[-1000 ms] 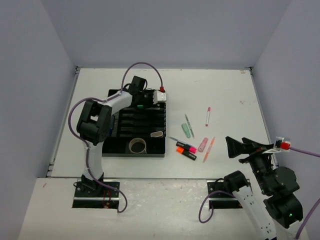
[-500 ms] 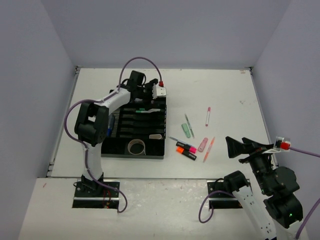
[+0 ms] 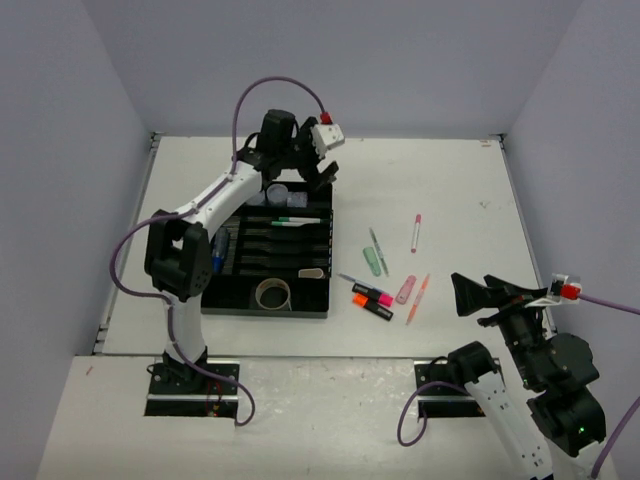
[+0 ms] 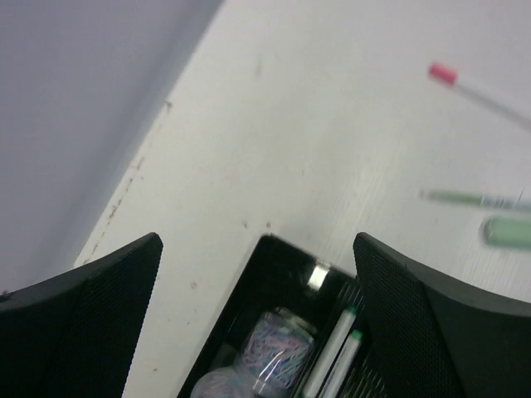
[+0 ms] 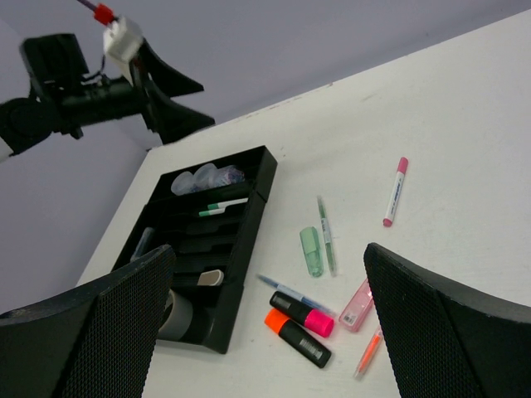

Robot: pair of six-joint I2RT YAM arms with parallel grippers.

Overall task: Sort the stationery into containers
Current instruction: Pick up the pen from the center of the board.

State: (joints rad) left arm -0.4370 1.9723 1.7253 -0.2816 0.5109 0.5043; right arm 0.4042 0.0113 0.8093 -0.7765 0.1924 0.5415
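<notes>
The black organiser tray point(image 3: 270, 311) lies left of centre. In it are clear tubs of paper clips point(image 4: 274, 348), white green-capped pens point(image 3: 295, 221), a grey tape roll point(image 5: 178, 311), a white eraser point(image 3: 312, 270) and a blue-capped tube point(image 3: 218, 262). My left gripper point(image 3: 318, 165) hangs open and empty above the tray's far right corner point(image 4: 270, 242). Right of the tray lie a pink highlighter point(image 5: 305, 315), an orange highlighter point(image 5: 299, 342), a green highlighter point(image 5: 310, 251) and thin pens point(image 3: 379, 250). My right gripper point(image 3: 458, 295) is open, high above the near right.
A pink-capped pen point(image 3: 415, 232) lies farthest right, a pale pink capped item point(image 3: 405, 290) and an orange thin pen point(image 3: 418, 298) nearer me. A blue pen point(image 3: 352, 279) lies beside the pink highlighter. Walls close the table at the back and both sides.
My left gripper opened and left a green-capped pen in a long slot, then rose and drew back past the tray's far end. The right arm has not moved.
</notes>
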